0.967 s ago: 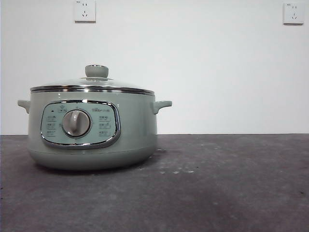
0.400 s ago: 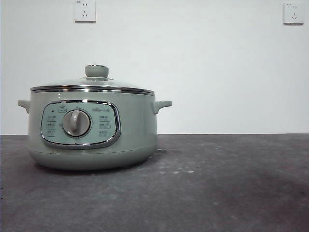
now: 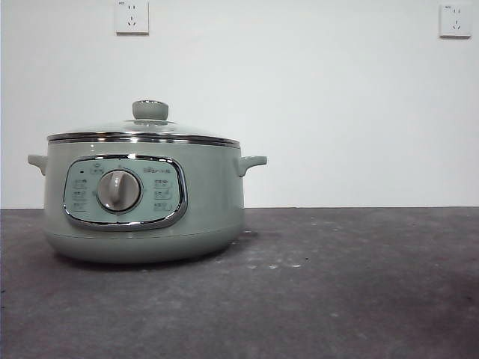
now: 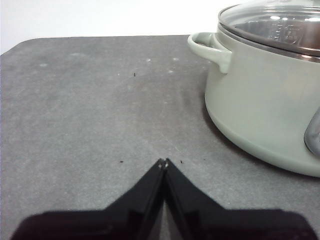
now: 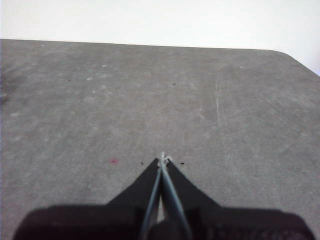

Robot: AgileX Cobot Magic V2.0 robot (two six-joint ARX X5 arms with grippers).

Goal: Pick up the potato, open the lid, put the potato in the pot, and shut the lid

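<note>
The pale green pot [image 3: 142,202] stands on the left half of the dark table, its control panel and round dial [image 3: 119,191] facing the front camera. The glass lid [image 3: 142,132] with its green knob [image 3: 150,110] rests shut on the pot. The left wrist view also catches the pot [image 4: 265,105] with one side handle [image 4: 210,47] and the lid [image 4: 275,25]. My left gripper [image 4: 163,161] is shut with nothing in it, low over bare table beside the pot. Shut and holding nothing as well, my right gripper [image 5: 162,159] hangs over bare table. The potato is out of view.
Grey table top [image 3: 337,284] stretches to the right of the pot. A white wall with two sockets [image 3: 132,16] [image 3: 455,20] stands behind. The table's rounded far corners show in both wrist views.
</note>
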